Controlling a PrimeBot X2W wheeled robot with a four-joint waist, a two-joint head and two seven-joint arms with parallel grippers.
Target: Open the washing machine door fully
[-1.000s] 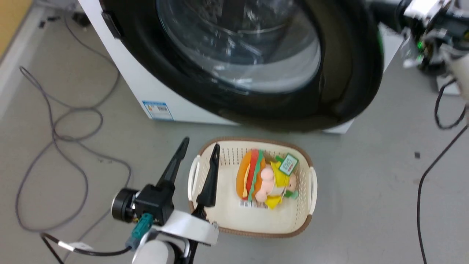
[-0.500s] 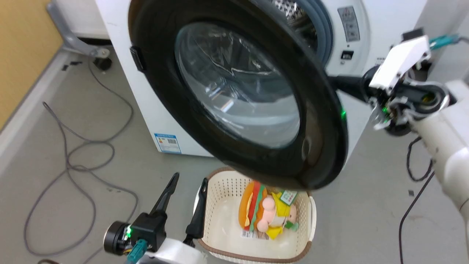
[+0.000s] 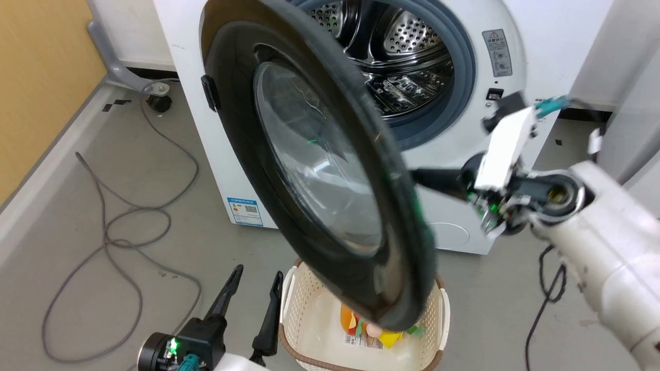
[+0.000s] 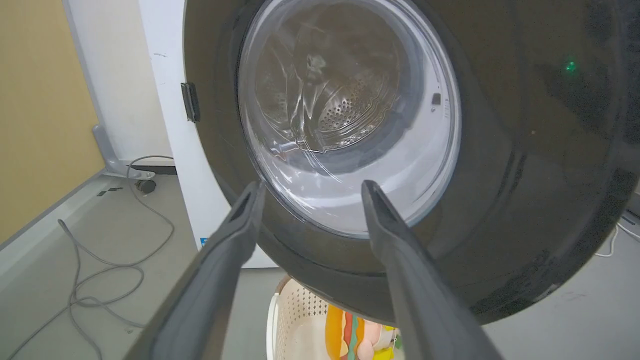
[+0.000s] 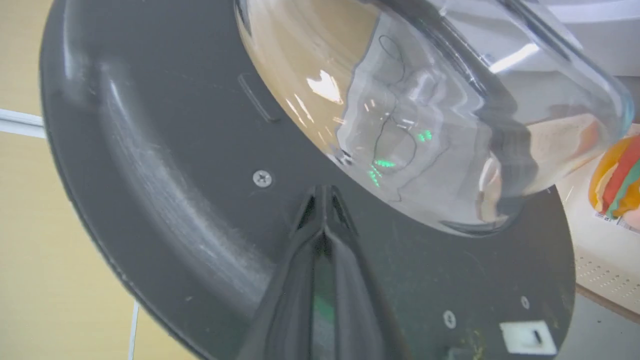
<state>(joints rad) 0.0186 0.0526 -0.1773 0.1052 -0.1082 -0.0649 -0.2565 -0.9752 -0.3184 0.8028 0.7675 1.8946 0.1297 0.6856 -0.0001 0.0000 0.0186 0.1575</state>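
The white washing machine [image 3: 546,41] stands with its steel drum [image 3: 407,46] and grey-blue gasket [image 3: 459,93] showing. Its glossy black door [image 3: 232,129] is swung out on its left hinge, roughly edge-on to my head camera, bowl window [image 3: 319,170] bulging toward the drum. My right gripper [image 3: 417,176] is shut with nothing between its fingers. It reaches in from the right, and its tips [image 5: 322,192] press on the door's inner face [image 5: 150,175] under the glass bowl [image 5: 425,125]. My left gripper [image 3: 258,273] is open, low in front of the door's outer face [image 4: 525,175], apart from it.
A cream basket [image 3: 443,314] holding a burger plush toy [image 3: 361,324] sits on the floor right under the door's lower rim. Grey cables [image 3: 103,226] loop over the floor at the left, beside a yellow wall [image 3: 36,77]. A black cable [image 3: 546,288] hangs under my right arm.
The head camera has tilted up. The door has swung further out from the machine, uncovering the drum, with my shut right gripper pushing on its inner side. The left gripper stays open.
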